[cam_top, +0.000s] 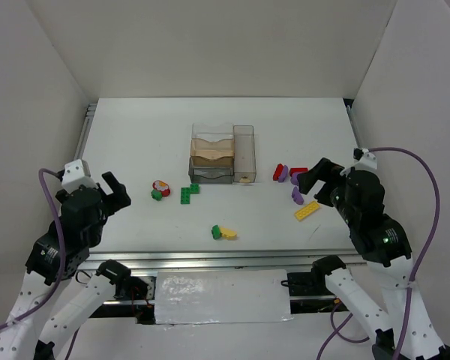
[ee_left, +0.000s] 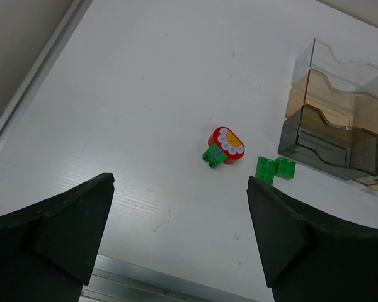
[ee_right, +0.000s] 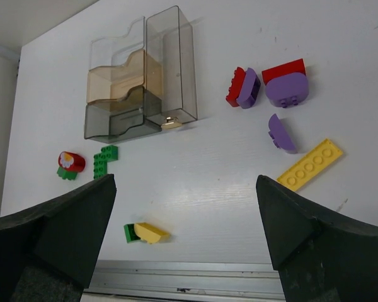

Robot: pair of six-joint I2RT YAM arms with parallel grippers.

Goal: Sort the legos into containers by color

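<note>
The clear compartment tray [cam_top: 221, 154] stands mid-table. To its left lie a red round brick with a small green one [cam_top: 160, 189] and green plates [cam_top: 189, 193]. A green and yellow pair [cam_top: 223, 232] lies near the front. To the right lie red and purple bricks [cam_top: 289, 174], a purple brick [cam_top: 296, 196] and a yellow plate [cam_top: 307, 211]. My left gripper [cam_top: 116, 191] is open and empty, short of the red brick [ee_left: 227, 145]. My right gripper [cam_top: 319, 180] is open and empty above the yellow plate [ee_right: 309, 164] and purple bricks [ee_right: 287, 89].
A metal rail [cam_top: 210, 259] runs along the table's front edge and another up the left side [cam_top: 86, 127]. White walls close in on the left, right and back. The tray [ee_right: 142, 88] also shows in the right wrist view.
</note>
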